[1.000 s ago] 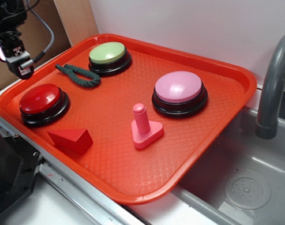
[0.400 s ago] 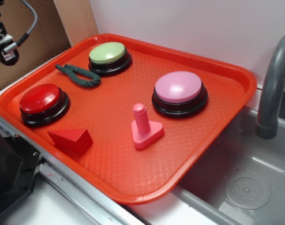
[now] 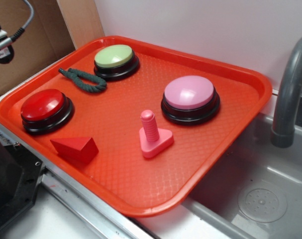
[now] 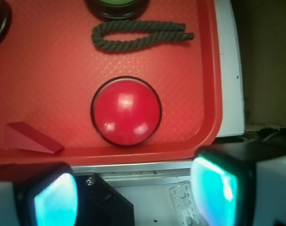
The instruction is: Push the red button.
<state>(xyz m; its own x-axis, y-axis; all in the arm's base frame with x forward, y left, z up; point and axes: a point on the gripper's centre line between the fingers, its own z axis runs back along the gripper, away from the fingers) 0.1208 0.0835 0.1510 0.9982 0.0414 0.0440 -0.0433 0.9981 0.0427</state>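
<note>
Right now my gripper [image 4: 133,197] hangs high with its fingers spread apart and holding nothing, clear of the tray [image 3: 230,129], so I can look straight down on the red button [image 3: 42,105] by the tray's left edge.
</note>
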